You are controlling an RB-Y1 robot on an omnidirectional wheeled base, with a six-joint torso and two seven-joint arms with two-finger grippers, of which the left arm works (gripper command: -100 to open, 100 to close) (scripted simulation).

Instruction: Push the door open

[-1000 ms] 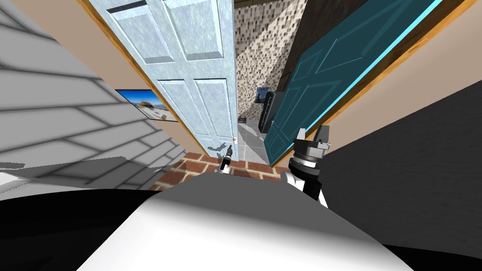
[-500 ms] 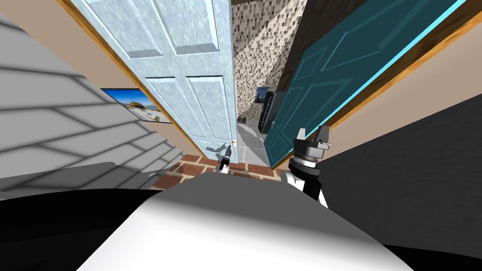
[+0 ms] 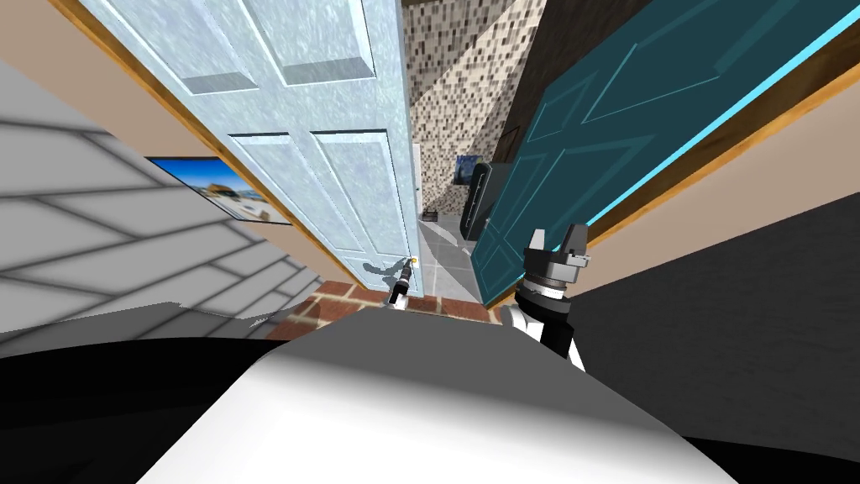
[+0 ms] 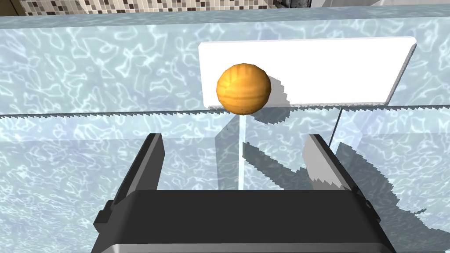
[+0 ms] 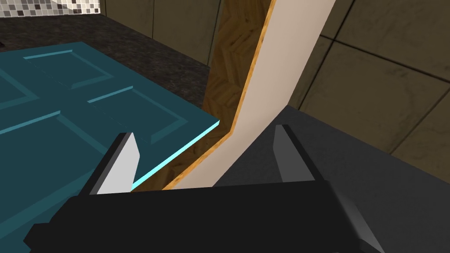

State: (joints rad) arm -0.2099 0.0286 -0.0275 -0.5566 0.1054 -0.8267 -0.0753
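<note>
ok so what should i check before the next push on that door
1. Left tool open, holding nothing: ok.
2. Left tool aimed at the pale door, with the knob ahead of the gap between its fingers: ok.
3. Fingers touching the door face: cannot tell.
4. Pale door shut, grey tiled floor showing past its edge: ok.
5. Right tool open, off by the teal door and away from the push: ok.
6. Space behind the pale door free for its swing: cannot tell.
</note>
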